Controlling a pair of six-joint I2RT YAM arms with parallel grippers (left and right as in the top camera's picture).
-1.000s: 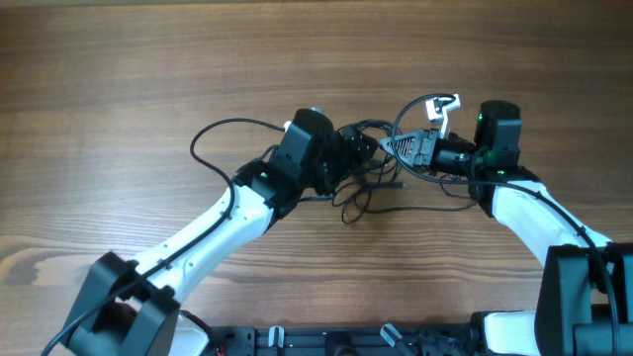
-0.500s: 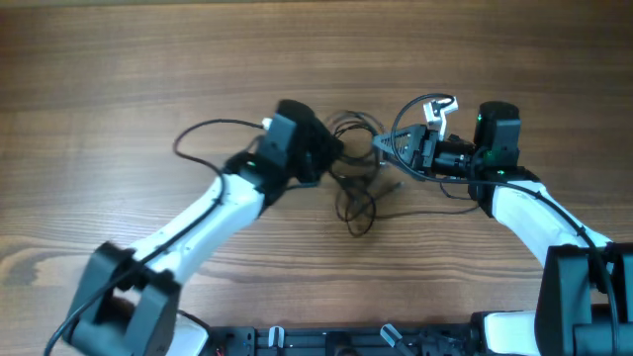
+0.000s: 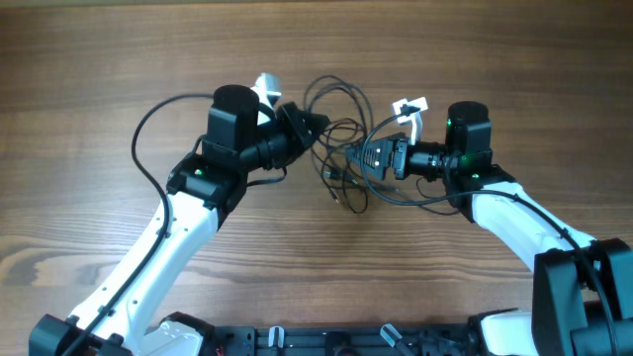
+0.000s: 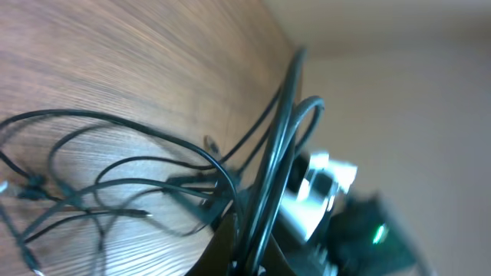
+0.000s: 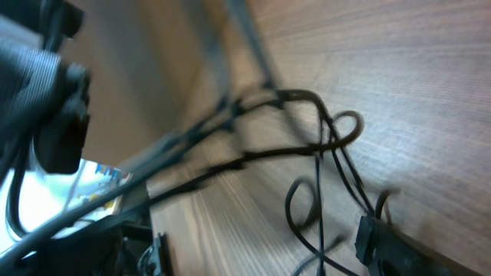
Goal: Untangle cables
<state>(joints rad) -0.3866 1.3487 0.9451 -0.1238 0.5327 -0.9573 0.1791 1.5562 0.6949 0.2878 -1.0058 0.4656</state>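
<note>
Within the last second the grip changed sides. The left end effector [image 3: 302, 124], previously spread, was now pressed together and pinching strands of the thin black flexible cables [image 3: 341, 148] with small plug connectors. The right end effector [image 3: 366, 158], previously clamped, now stood spread; strands ran close by it, but no grip was visible.

The left arm had also swung left and away from the robot base, drawing its strands with it. The cables hung above the brown wood-grain bench [image 3: 119, 59] between the two end effectors, and their loops were more open than a second earlier.

Judgement: the knot was loosening but not yet separated. The right end effector was free to take a fresh strand.
</note>
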